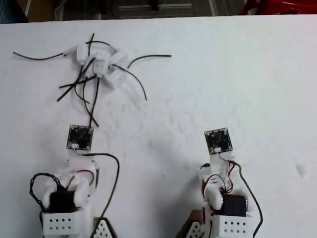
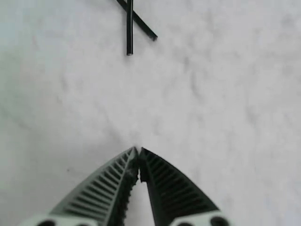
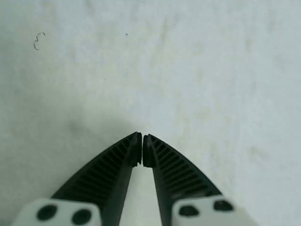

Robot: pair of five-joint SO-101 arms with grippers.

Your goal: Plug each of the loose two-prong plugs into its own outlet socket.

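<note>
**High view.** The plugs (image 1: 99, 64) lie in one heap at the upper left of the frame. Their white bodies are bunched together on the table (image 1: 237, 74), with black wires (image 1: 148, 56) straggling out on all sides. Plug and socket cannot be told apart within the heap.

The left arm (image 1: 67, 198) stands at lower left and the right arm (image 1: 220, 198) at lower centre-right, both well apart from the heap. Each has a dark board (image 1: 80, 137) at its front, and any print on it is too small to read.

**Left gripper** (image 2: 138, 151). Fingertips are pressed together, pinching nothing, over the table surface. Two crossed wire ends (image 2: 129, 33) lie ahead of it.

**Right gripper** (image 3: 141, 139). Tips are pressed together but for a hairline gap, pinching nothing, over the table surface.
</note>
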